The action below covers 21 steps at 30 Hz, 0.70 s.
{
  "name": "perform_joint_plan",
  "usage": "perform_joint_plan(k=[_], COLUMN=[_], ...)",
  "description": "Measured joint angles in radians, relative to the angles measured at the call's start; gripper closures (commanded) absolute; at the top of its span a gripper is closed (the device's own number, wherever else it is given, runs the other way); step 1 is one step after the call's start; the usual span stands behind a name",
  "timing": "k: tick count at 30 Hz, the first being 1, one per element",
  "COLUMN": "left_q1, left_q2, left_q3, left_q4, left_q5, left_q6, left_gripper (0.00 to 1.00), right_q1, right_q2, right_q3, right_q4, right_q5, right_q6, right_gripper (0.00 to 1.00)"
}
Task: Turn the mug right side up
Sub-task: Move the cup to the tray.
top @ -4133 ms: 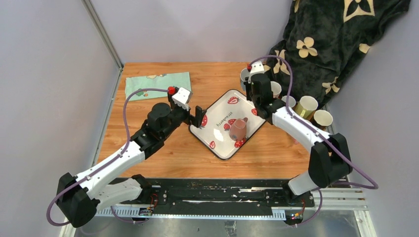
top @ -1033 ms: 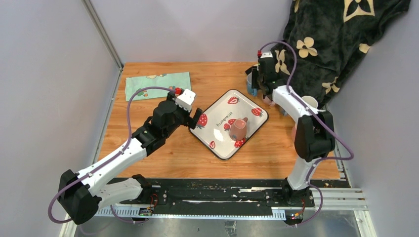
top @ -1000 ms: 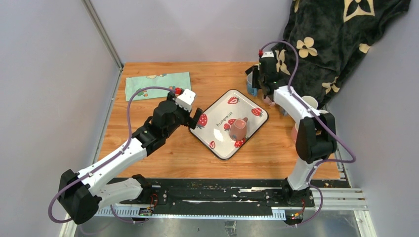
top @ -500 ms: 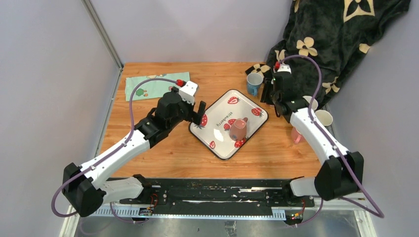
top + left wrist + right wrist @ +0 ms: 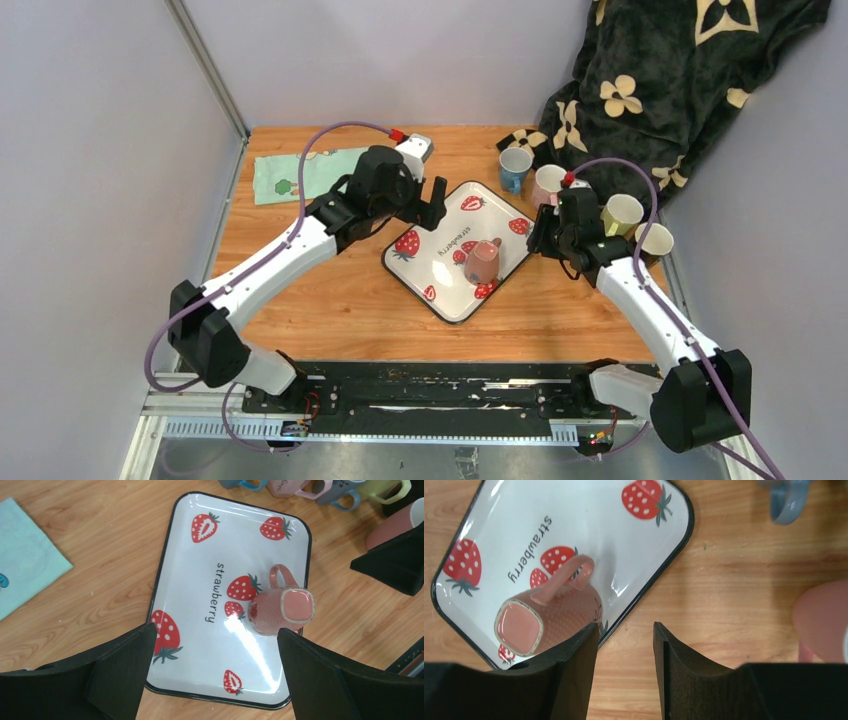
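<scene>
Pink and spotted, the mug point(image 5: 483, 262) stands mouth-down on the right half of the strawberry tray point(image 5: 455, 300) in the middle of the table point(image 5: 330, 300), as the top view shows. The left claw point(image 5: 435, 203) hovers over the tray's far-left edge, jaws spread wide and holding nothing. The right claw point(image 5: 538, 232) hangs just off the tray's right corner, jaws partly apart and also empty. By my reading the right claw is slightly the nearer, with the mug to its left and a little toward the arm bases.

From the left wrist, the mug's base point(image 5: 298, 605) faces up at the camera, so its long axis runs vertical. The handle point(image 5: 281, 576) points away toward the row of other mugs point(image 5: 290, 486) at the far side. Within this claw's span the mug sits toward the right-hand jaw.

From the right wrist, the gap between the jaws shows only bare wood. The mug sits left of that gap, partly hidden behind the left jaw, with its handle on the upper side. To take it, this claw would likely need to shift left over the tray and then drop around the body
</scene>
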Motion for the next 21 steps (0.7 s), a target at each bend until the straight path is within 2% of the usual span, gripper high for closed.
perform_joint_plan(k=[8,15,21], left_q1=[0.0,0.0,-0.001], left_q2=[0.082,0.072,0.001], left_q3=[0.076,0.076,0.029], left_q4=[-0.076,-0.114,-0.119], left_q5=[0.044,0.05,0.066], left_q6=[-0.023,-0.006,0.039], left_gripper=[0.0,0.0,0.0], right_q1=[0.01,0.051,0.109], right_q2=[0.121,0.26,0.327], right_q3=[-0.011,-0.011,-0.002], right_q4=[-0.01,0.04,0.055], right_q5=[-0.111,-0.136,-0.148], right_q6=[0.046,0.082,0.093], right_gripper=[0.53,0.53,0.53])
